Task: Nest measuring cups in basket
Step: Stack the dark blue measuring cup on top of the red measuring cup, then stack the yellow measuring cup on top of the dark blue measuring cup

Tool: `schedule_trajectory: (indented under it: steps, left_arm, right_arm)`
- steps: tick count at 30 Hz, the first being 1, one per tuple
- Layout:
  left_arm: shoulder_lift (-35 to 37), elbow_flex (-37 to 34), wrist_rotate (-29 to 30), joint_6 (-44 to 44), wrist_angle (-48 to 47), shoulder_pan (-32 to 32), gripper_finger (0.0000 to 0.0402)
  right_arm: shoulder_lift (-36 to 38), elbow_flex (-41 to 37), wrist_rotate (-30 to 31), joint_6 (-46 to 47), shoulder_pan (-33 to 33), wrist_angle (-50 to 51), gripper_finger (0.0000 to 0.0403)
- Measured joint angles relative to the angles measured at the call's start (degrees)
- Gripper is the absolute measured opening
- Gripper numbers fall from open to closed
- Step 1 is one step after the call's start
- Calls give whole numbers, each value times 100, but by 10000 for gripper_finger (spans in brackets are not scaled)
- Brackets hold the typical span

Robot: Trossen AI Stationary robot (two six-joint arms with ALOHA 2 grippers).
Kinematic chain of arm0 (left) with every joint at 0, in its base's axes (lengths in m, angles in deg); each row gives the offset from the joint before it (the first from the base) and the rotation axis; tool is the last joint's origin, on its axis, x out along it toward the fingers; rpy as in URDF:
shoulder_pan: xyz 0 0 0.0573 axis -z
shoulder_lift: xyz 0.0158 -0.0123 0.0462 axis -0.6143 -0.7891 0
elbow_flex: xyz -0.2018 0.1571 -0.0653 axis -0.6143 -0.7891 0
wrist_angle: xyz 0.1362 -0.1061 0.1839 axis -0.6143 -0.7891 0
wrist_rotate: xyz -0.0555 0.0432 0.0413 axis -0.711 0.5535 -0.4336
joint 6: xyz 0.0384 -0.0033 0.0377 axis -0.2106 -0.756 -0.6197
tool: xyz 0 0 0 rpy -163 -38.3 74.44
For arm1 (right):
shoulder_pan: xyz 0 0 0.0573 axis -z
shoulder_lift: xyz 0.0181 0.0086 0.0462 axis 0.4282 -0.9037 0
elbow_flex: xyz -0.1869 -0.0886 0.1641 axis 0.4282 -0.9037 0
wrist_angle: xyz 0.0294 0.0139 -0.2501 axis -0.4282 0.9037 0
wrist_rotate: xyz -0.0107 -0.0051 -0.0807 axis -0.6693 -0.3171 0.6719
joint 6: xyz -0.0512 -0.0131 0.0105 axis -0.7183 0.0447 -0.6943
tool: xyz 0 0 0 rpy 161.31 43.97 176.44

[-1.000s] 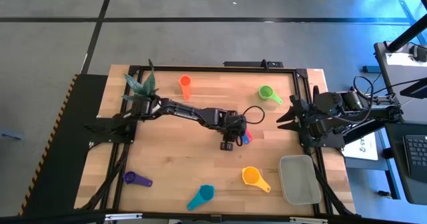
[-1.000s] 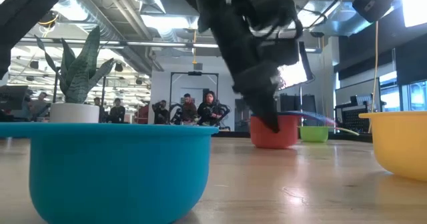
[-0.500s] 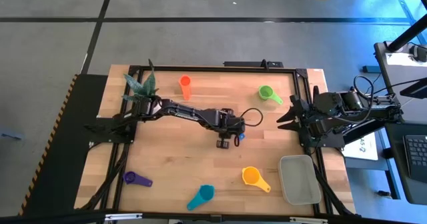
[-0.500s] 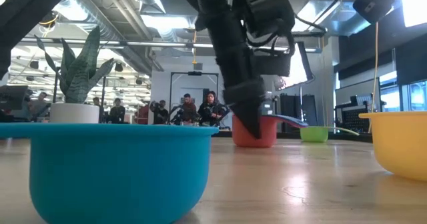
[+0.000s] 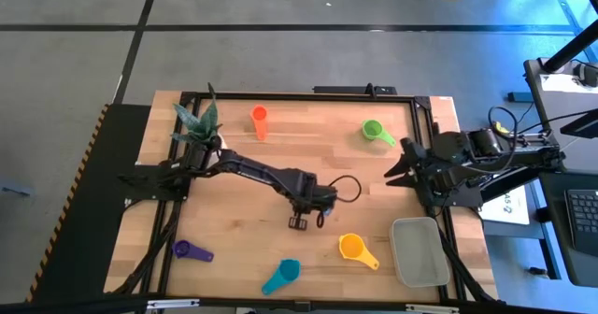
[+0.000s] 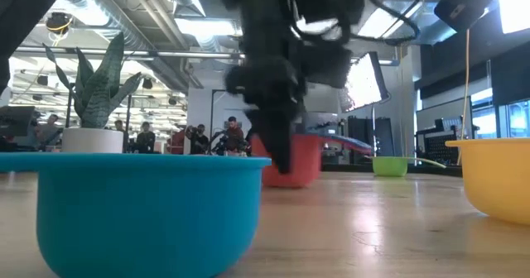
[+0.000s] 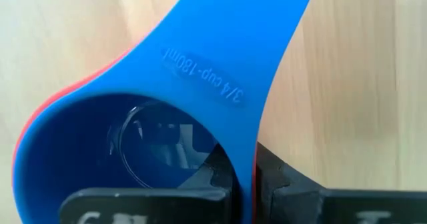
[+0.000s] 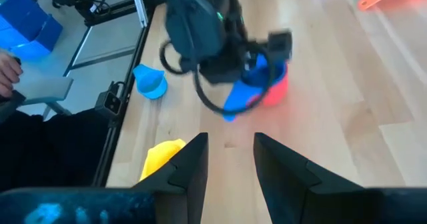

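While nested together, blue cup (image 7: 133,137) inside red cup (image 8: 277,91): near tabletop (image 5: 243,164) centre, slightly toward 5 o'clock.
Left pincer (image 5: 301,219): clamped shut on the blue cup's rim beside its handle.
Right pincer (image 8: 227,159): hovering at the 3 o'clock edge, fingers apart, holding nothing.
Basket (image 5: 419,250): at the 4 o'clock corner, no cups visible inside.
Yellow cup (image 5: 355,249): just beside the basket, at its 9 o'clock.
Teal cup (image 5: 283,275): 6 o'clock edge.
Purple cup (image 5: 190,250): 8 o'clock.
Orange cup (image 5: 259,120): 11 o'clock.
Green cup (image 5: 376,131): 1 o'clock.
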Motion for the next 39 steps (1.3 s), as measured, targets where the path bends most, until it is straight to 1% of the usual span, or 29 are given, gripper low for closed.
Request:
schedule_trajectory:
  steps: [6, 9, 15, 17, 20, 23, 26, 31, 39]
  left_arm:
    - [62, -9, 400, 182, -684, 188, 7]
    - [73, -182, 414, 193, -532, 211, 7]
    - [120, -602, 455, 202, 1, 143, 10]
    - [121, -640, 455, 202, 134, 125, 23]
    - [120, -648, 577, 200, 266, 127, 53]
    - [188, -670, 559, 192, 263, 125, 82]
    - [292, -686, 522, 180, 166, 125, 101]
    - [540, -678, 537, 178, 112, 97, 115]
    - [723, -669, 549, 144, -72, 13, 119]
  right_arm:
    - [-151, 0, -69, 16, -160, -154, 124]
    - [-233, -2, -67, 130, -315, -383, 124]
    - [-342, -1, -49, 423, -664, -445, 124]
    - [-363, -2, -38, 468, -747, -438, 123]
    - [-376, -2, 21, 571, -830, -438, 123]
    - [-373, 0, 119, 578, -904, -434, 123]
    - [-373, 0, 149, 563, -957, -427, 123]
    - [-373, -1, 149, 367, -979, -425, 124]
    - [-373, 0, 145, 294, -979, -414, 124]
